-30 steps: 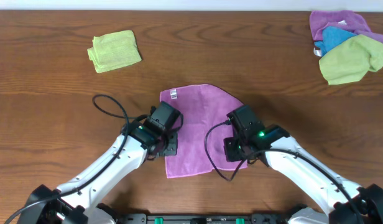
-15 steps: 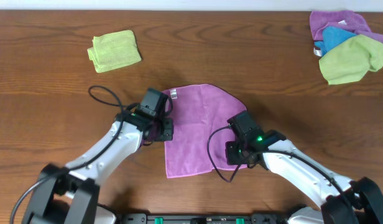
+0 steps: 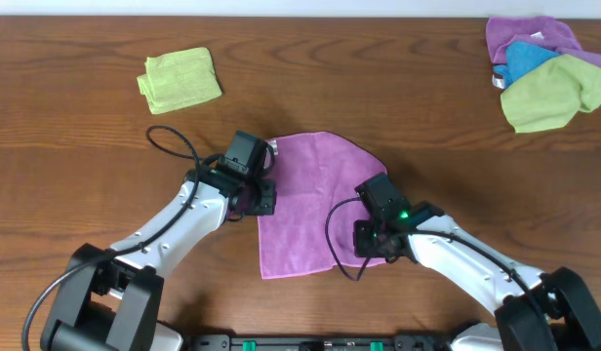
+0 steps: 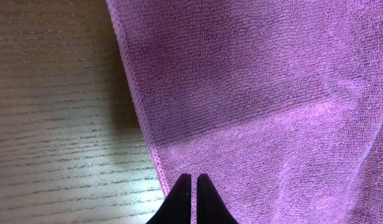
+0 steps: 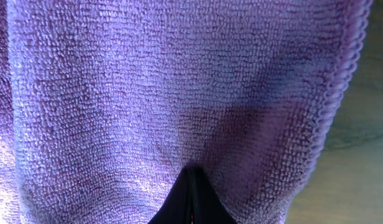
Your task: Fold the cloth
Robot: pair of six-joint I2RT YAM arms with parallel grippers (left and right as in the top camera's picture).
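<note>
The magenta cloth (image 3: 310, 195) lies flat on the wooden table in the middle of the overhead view, its small white tag (image 3: 272, 148) at the far left corner. My left gripper (image 3: 264, 202) sits at the cloth's left edge, toward the back. In the left wrist view the left gripper (image 4: 193, 178) is shut, tips just inside the stitched hem of the cloth (image 4: 253, 93). My right gripper (image 3: 371, 241) is over the cloth's right side, nearer the front. In the right wrist view the right gripper (image 5: 191, 169) is shut, tips pressing into the cloth (image 5: 148, 81).
A folded lime-green cloth (image 3: 180, 79) lies at the back left. At the back right is a pile of a lavender cloth (image 3: 530, 34), a blue cloth (image 3: 527, 58) and a lime-green cloth (image 3: 554, 93). A black cable (image 3: 174, 161) loops beside the left arm.
My left gripper has moved from the cloth's front left up along its left edge toward the tag. The right gripper shifted only slightly. The cloth's outline looks the same.
</note>
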